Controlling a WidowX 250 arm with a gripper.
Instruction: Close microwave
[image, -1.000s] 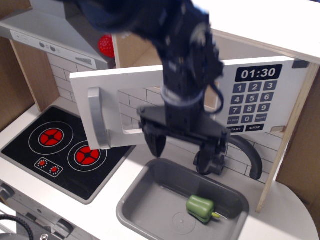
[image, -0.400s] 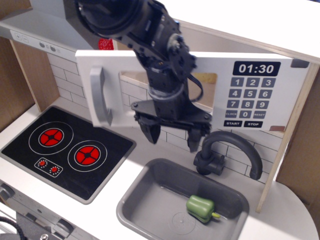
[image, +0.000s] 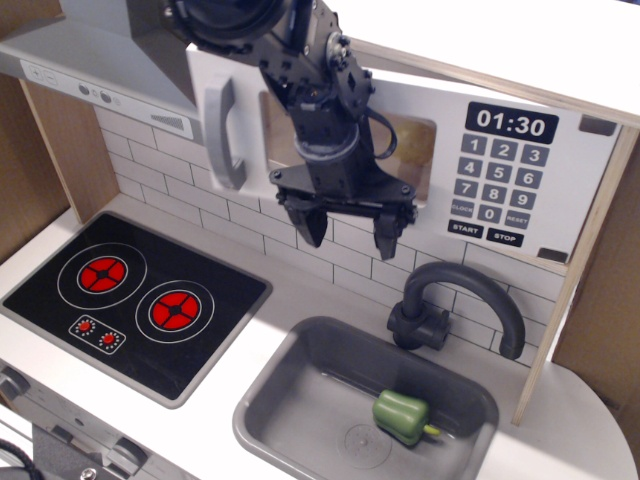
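Note:
The toy microwave (image: 520, 170) sits high at the back, with a black keypad and a clock display reading 01:30. Its white door (image: 205, 85) with grey bar handle (image: 224, 135) and clear window (image: 410, 160) lies nearly flush with the microwave front. My gripper (image: 347, 227) is open and empty, its two dark fingers pointing down just in front of the door's lower edge, below the window. The arm covers part of the window.
A grey slanted range hood (image: 90, 60) is at the upper left. A black two-burner hob (image: 130, 300) lies at the left. A grey sink (image: 300, 380) holds a green pepper (image: 402, 416), with a dark tap (image: 460, 300) behind it.
The door has swung from partly open to nearly shut against the microwave. My gripper has moved down and back with it, away from the sink.

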